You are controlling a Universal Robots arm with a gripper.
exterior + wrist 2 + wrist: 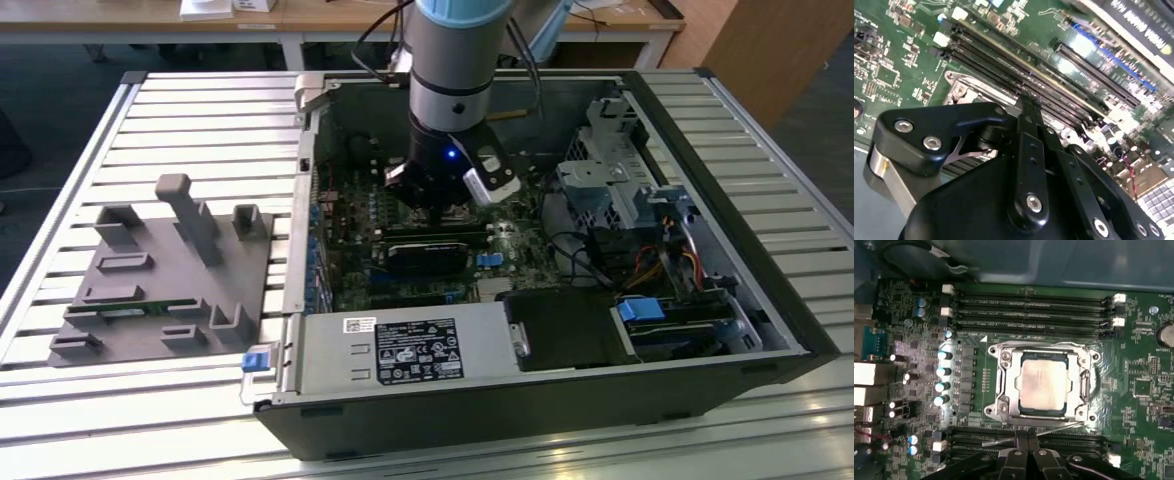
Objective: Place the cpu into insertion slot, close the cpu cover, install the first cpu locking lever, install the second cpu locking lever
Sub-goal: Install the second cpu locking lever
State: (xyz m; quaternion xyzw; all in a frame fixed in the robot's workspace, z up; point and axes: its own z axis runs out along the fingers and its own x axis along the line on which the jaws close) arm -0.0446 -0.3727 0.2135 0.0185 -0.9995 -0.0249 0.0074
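Over socket: gripper (1027, 436) | cpu (1045, 385) seated | fingertips' grip unclear

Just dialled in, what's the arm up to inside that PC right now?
The arm has its gripper down inside the open case, right at the edge of the socket on the motherboard. The cpu already sits in the slot with the cover down around it. The fingers look shut beside a thin lever by the memory slots.
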